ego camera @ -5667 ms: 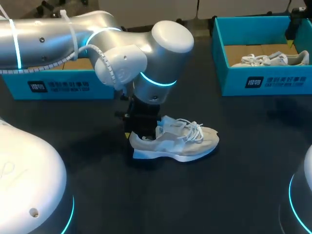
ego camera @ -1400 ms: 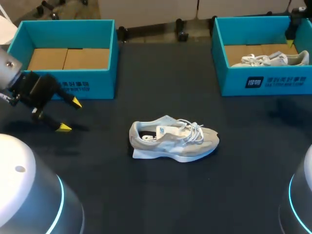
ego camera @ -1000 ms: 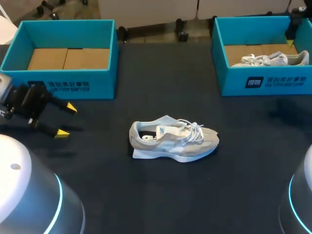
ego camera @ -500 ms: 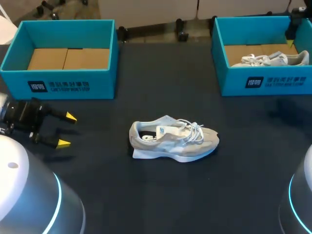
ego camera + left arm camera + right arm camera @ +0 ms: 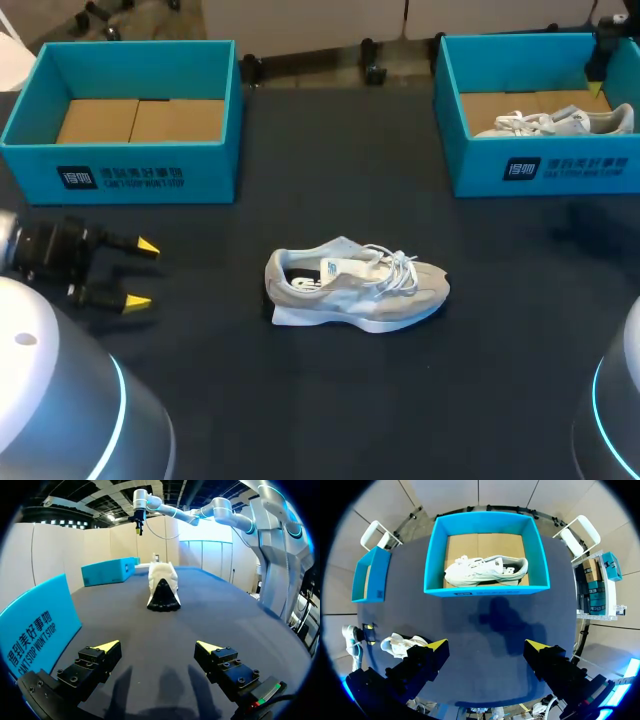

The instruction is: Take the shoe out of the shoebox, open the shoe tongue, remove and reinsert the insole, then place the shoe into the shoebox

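Observation:
A beige and white sneaker (image 5: 355, 290) lies upright on the dark table, toe to the right, its tongue pulled up. In the left wrist view the same sneaker (image 5: 162, 585) shows heel-on, well ahead of the fingers. My left gripper (image 5: 142, 274) rests low at the table's left, open and empty, pointing at the heel; from its own wrist camera the gripper (image 5: 157, 645) holds nothing. The left shoebox (image 5: 120, 178) holds only cardboard. High above the table just in front of the right shoebox (image 5: 485, 589), my right gripper (image 5: 487, 645) is open and empty. A second white shoe (image 5: 485, 570) lies in that box.
The two teal boxes stand at the back corners, the right shoebox (image 5: 545, 165) with its shoe (image 5: 555, 122) inside. Dark tabletop (image 5: 330, 400) surrounds the sneaker. My arms' round bases fill the two near corners.
My left gripper, on the shoe's heel several seconds ago, has pulled back to the left. Over the last second it slid toward the table's front, turning to point at the shoe. The shoe stayed put.

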Action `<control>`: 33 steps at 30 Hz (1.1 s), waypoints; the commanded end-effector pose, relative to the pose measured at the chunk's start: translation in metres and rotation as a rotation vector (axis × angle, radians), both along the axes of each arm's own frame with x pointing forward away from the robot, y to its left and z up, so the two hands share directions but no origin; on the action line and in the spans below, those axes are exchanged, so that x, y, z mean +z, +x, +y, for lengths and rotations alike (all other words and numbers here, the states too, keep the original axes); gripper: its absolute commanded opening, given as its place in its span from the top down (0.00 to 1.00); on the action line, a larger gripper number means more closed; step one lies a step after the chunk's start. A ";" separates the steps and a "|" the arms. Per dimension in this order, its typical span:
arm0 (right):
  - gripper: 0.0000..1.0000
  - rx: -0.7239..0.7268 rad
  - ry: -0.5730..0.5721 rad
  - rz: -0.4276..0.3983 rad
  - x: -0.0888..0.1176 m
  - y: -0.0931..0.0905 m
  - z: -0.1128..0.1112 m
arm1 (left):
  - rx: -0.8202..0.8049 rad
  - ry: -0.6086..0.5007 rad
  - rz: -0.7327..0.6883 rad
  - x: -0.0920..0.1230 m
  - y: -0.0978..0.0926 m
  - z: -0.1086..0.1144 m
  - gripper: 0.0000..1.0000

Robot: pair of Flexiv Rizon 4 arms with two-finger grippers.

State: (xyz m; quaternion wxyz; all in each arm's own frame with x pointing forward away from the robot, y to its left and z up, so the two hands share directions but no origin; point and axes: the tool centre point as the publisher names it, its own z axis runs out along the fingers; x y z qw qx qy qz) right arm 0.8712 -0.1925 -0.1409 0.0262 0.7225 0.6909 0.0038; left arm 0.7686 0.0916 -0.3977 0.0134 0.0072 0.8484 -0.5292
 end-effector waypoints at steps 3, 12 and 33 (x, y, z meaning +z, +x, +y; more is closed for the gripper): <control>0.00 0.000 0.000 0.001 0.000 0.000 0.000 | 0.004 0.003 -0.002 0.001 -0.002 -0.001 0.00; 0.00 0.000 0.000 0.001 0.000 0.000 0.000 | 0.004 0.003 -0.002 0.001 -0.002 -0.001 0.00; 0.00 0.000 0.000 0.001 0.000 0.000 0.000 | 0.017 -0.024 -0.007 0.006 0.007 -0.023 0.00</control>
